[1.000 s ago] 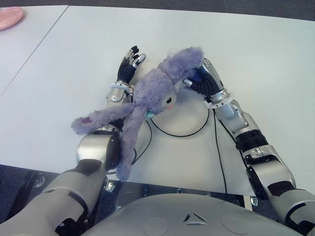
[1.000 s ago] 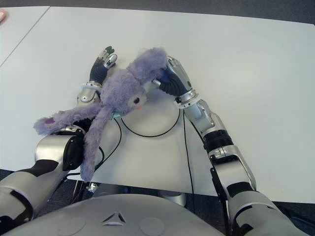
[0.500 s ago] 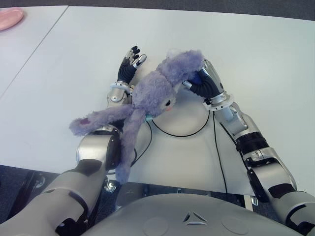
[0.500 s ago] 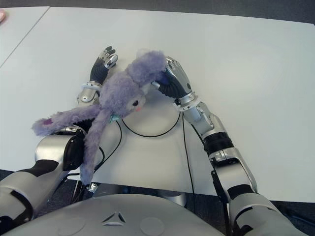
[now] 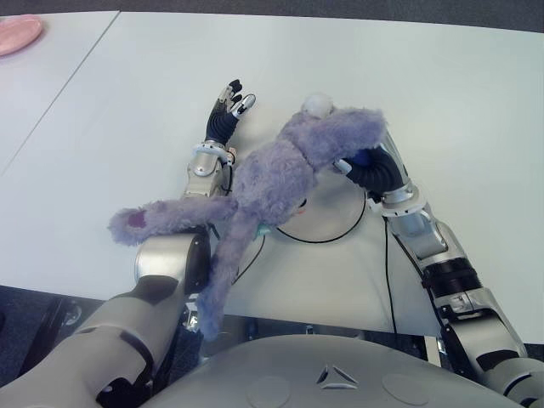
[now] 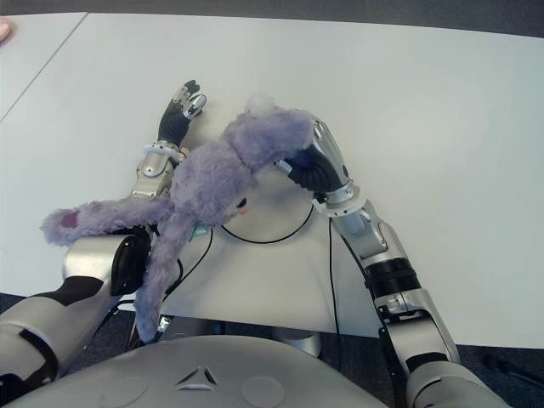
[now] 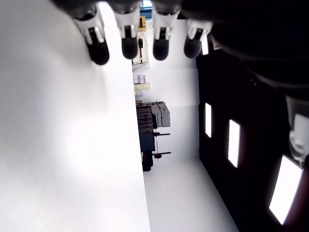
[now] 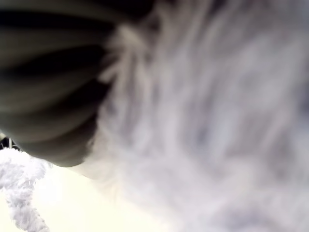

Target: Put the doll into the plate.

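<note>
Right hand [image 5: 374, 166] clamped on purple doll [image 5: 280, 178] above table [image 5: 459, 102], left hand [image 5: 223, 126] flat, fingers extended, holding nothing

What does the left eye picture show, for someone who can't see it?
The robot's right hand grips a fluffy purple plush bunny doll and holds it above the white table, its long ears dangling over the left arm. The left hand shows beyond the doll with fingers straight, holding nothing. A pink plate sits at the far left corner.
</note>
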Tool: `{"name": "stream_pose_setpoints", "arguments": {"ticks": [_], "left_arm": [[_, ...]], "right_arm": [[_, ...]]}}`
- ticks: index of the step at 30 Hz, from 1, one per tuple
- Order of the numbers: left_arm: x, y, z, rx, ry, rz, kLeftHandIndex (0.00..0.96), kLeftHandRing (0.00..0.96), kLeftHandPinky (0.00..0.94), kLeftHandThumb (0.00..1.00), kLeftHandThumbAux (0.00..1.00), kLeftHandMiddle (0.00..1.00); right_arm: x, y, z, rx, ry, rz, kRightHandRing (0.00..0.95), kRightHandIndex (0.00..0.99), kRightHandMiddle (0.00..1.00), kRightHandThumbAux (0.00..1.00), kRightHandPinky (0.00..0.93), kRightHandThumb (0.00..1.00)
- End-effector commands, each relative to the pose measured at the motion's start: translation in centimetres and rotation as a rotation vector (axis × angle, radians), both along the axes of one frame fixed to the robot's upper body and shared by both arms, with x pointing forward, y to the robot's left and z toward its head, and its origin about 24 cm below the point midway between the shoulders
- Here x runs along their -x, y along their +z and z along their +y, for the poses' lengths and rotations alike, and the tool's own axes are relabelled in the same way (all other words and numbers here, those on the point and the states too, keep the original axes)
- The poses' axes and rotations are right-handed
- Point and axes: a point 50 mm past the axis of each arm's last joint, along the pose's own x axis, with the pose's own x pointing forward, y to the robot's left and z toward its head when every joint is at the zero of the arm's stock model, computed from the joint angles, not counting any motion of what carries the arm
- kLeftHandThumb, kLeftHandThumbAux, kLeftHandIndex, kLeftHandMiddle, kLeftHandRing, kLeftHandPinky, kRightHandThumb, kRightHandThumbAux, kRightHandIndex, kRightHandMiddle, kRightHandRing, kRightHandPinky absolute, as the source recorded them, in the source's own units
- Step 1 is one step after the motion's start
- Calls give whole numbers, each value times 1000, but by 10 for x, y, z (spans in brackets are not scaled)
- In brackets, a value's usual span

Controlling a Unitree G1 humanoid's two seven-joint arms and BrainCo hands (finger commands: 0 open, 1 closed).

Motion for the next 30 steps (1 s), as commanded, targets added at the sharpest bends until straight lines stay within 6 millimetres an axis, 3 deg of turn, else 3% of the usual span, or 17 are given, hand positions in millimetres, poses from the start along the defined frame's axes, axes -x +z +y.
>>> {"name": "stream_pose_setpoints", "arguments": {"ticks": [1,15,30], "left_arm": [[85,-121,3,14,51,570,11,41,15,0,469,68],[85,-121,4,17,59,569,11,43,25,0,468,67],[85,-122,5,3,54,571,12,40,7,0,465,66]], "right_arm": [[14,0,1,-121,59,-81,850,438,858,724,844,703],[18,-6,6,-168,78,-139,870,439,887,722,877,707],[14,-15,5,33,95,-40,859,438,864,724,848,702]]}}
